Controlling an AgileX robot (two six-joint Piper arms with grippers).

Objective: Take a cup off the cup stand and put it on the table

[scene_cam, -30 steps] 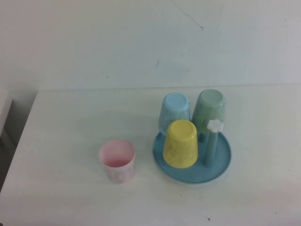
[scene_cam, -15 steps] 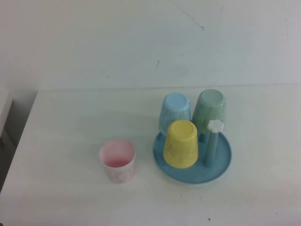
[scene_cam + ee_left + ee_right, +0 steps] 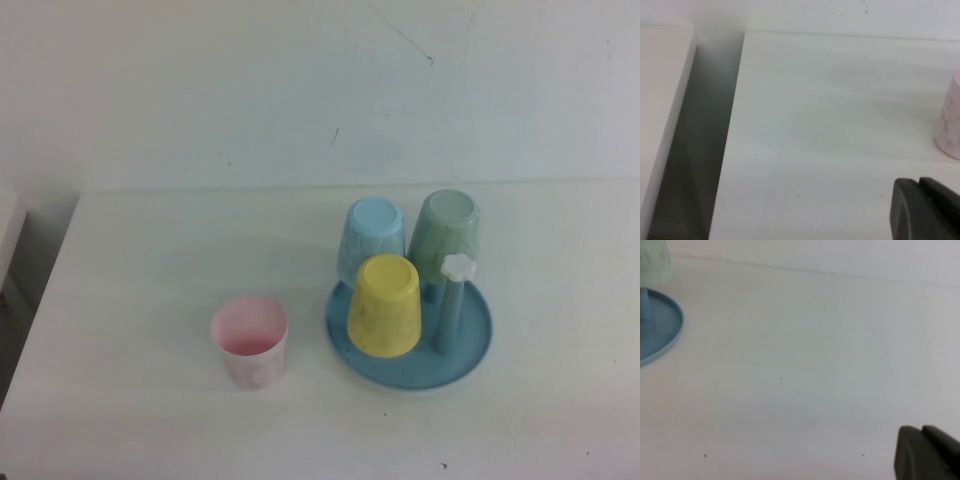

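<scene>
White and plain, the large flat surface [image 3: 150,420] carries the small pale pink speckled plastic cup [image 3: 249,341], standing upright with its mouth up, at about nine o'clock from the round blue plastic cup stand [image 3: 475,350], just beside it but apart. I judge the task as done. Yellow, light blue and green cups sit on the pegs. My left end effector [image 3: 927,210] hangs well above the table, short of the pink cup; my right end effector [image 3: 927,452] is over bare surface. Both hold nothing; their fingers are shut.
</scene>
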